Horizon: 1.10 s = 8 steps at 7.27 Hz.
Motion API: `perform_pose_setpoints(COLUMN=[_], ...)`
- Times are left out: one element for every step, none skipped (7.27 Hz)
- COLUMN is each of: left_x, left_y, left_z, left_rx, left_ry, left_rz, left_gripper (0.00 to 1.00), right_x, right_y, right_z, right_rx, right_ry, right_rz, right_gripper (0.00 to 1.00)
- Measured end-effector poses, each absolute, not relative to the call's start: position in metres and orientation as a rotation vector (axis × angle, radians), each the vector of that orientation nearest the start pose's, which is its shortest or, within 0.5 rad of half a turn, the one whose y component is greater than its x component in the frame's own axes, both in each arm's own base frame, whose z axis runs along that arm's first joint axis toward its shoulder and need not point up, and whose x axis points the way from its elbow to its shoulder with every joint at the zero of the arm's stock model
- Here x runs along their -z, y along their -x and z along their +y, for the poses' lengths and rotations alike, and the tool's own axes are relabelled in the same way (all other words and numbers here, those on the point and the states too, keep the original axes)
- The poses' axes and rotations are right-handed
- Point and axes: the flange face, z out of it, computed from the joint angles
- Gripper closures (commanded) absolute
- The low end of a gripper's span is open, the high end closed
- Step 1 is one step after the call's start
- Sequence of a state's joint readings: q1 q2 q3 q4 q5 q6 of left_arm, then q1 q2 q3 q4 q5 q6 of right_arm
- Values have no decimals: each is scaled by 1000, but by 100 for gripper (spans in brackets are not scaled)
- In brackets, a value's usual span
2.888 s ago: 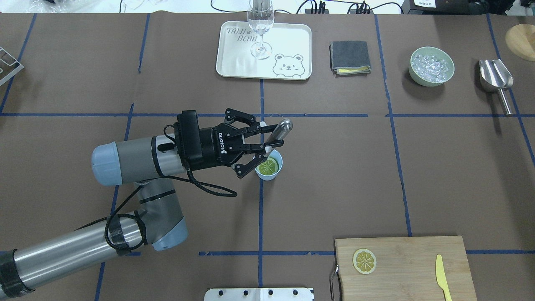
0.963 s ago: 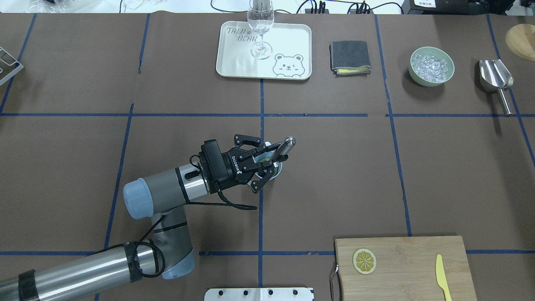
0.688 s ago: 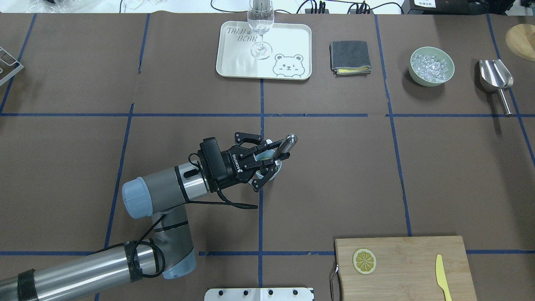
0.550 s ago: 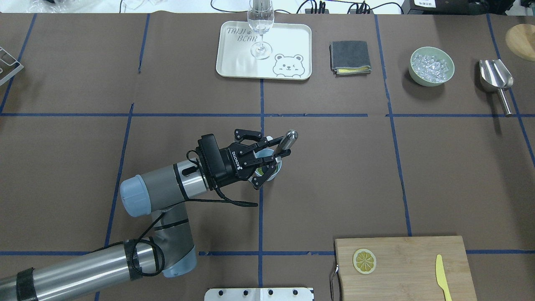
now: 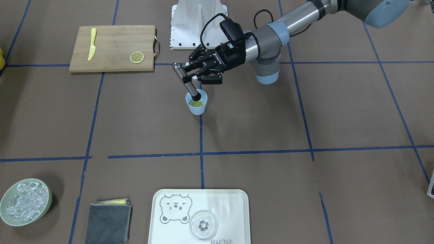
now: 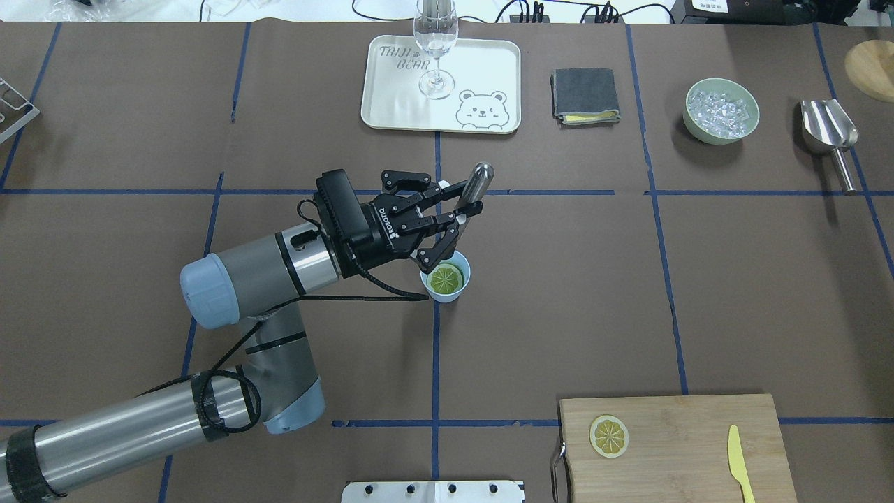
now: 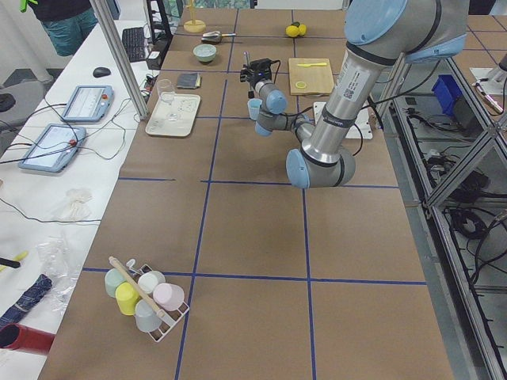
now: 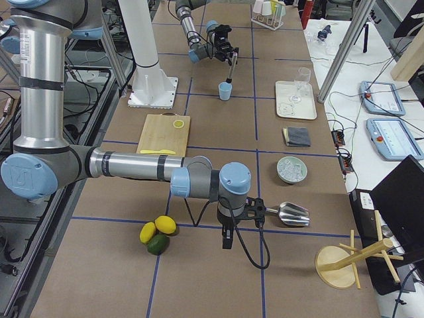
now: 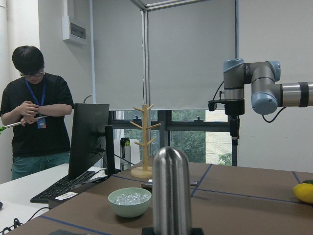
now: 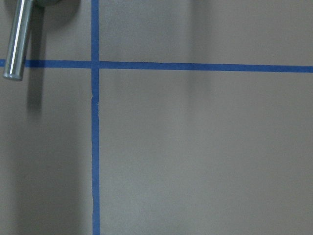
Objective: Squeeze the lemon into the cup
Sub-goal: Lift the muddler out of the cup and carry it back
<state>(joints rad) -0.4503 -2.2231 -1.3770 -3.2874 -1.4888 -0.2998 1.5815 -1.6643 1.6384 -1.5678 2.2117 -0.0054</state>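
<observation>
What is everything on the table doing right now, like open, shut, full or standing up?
left gripper, shut on the muddler
muddler, tilted, held over the cup
cup, upright, lemon slice inside
wine glass, upright on the tray
green bowl, holding ice
spare lemon slice, flat on the cutting board
knife, flat on the cutting board
right gripper, cannot tell

lemon in cup, glass on tray beyond it, cutting board at the near right edge
</observation>
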Motion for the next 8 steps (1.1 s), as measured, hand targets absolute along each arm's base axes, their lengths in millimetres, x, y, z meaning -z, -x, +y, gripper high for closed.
perform_pose_setpoints(left_x=[-181,-174,-161,-151,-152,-166,-182,-195], left_y=[-497,-480,-461,-444,-429,-415,-398,-382], left_z=[-413,-422,-432,-442,-455,-471,-491,-508], left_rx=[-390,-397,-392,-371,-346,-330,-319,-296], left_ry=[-1621,-1532,-1431,-1307,-1166,-1036,-917,-798], left_rz=[1393,1376,1325,1270,1233,1198,1145,1071], left_gripper=[100,100,100,100,100,100,100,100], right_x=[-678,-678,-678,-678,-679,-680,-682,-683], right_y=[-79,-78,-78,-78,-78,-78,-78,-78], right_z=[-449,-449,-449,-449,-449,-449,-449,-448], right_rx=[-16,-17,-17,-18,-19,-19,-20,-21], right_ry=[18,18,19,19,20,23,27,29], right_rz=[-642,-642,-642,-642,-642,-643,-643,-643], right_gripper=[0,0,0,0,0,0,0,0])
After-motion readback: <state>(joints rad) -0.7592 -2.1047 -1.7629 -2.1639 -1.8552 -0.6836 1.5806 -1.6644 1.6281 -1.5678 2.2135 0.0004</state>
